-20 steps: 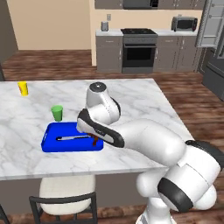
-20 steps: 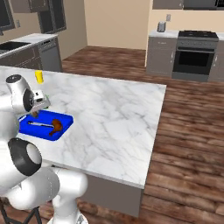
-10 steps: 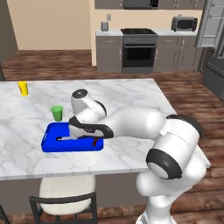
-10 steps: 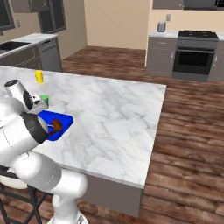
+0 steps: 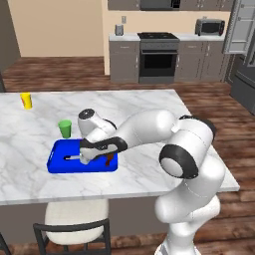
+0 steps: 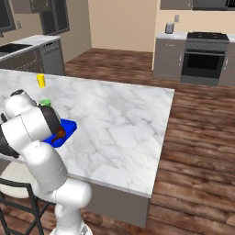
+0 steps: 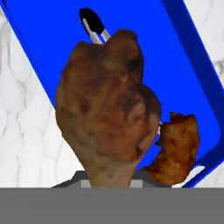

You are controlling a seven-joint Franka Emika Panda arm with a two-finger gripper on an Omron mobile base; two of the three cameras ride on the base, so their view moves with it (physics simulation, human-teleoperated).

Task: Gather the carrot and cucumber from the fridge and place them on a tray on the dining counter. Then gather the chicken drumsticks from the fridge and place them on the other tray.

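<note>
End effector [image 5: 93, 157] is seen pinching a browned chicken drumstick [image 7: 107, 105], long axis toward 12 o'clock in the hand view, above the blue rectangular tray [image 7: 192, 83]; another drumstick [image 7: 175, 146] lies at 4 o'clock on it.

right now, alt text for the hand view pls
A browned chicken drumstick held in the jaws hangs over a bright blue rectangular tray on white marble. A second drumstick piece lies on the tray, beside a black-tipped silver utensil.
</note>
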